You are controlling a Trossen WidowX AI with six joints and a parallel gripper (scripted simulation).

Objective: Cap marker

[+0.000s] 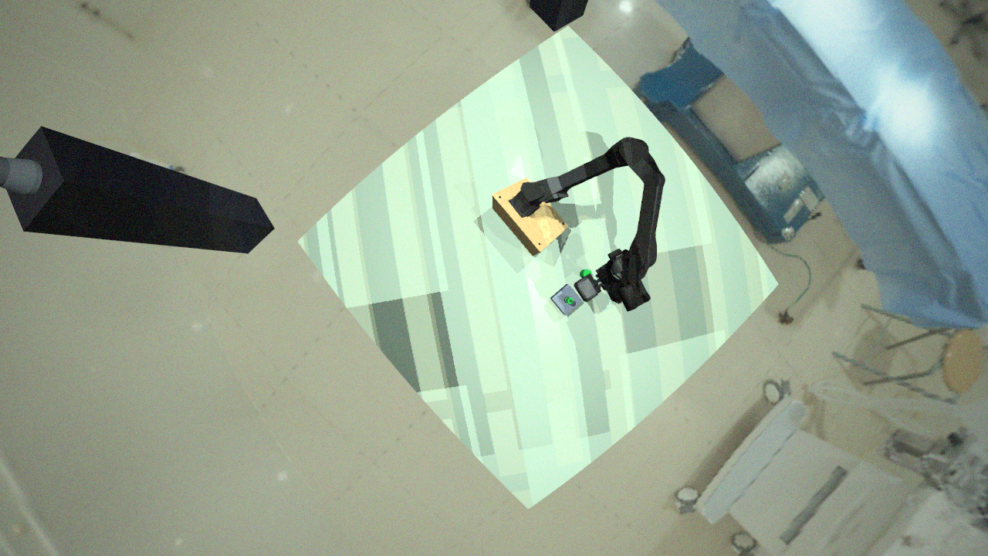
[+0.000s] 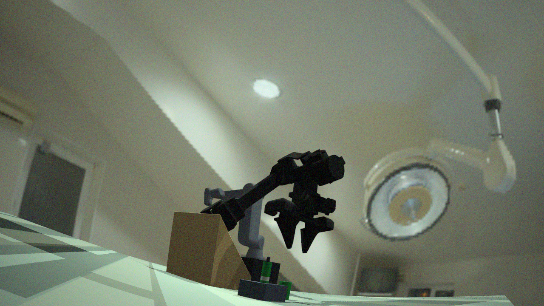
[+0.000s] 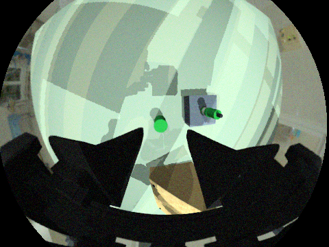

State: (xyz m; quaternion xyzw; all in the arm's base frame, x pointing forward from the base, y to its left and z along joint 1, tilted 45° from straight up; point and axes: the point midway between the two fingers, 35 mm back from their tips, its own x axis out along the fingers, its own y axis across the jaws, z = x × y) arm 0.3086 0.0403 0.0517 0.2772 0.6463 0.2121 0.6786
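Cap, green, one: stands loose on the table (image 1: 483, 331) (image 2: 182, 292) (image 3: 137, 113), below the pincer (image 2: 297, 250) (image 3: 164, 132) and, by the wrist view, ahead of the gap between its fingertips; just beside the holder block, not on the marker

Marker, green with white band and dark tip, one: upright in the block, off to one side of the pincer's gap and lower than its fingertips, tip bare

Holder block, grey-blue, one: under the marker, likewise to one side of the pincer

Pincer, one, two fingers: released, partly open, nothing between them, pointing down above cap and block

Arm, black, one: reaches over from a wooden base block (image 1: 550, 233) (image 2: 194, 247) (image 3: 175, 175), one, which lies well apart from the pincer

Progress: marker seated in its block; capping not begun, as judged from the bare tip. Outstanding: grasp of cap, lift, placement over tip, press to the click, withdrawal of arm. Count of stages completed: none, the approach apparently in hand
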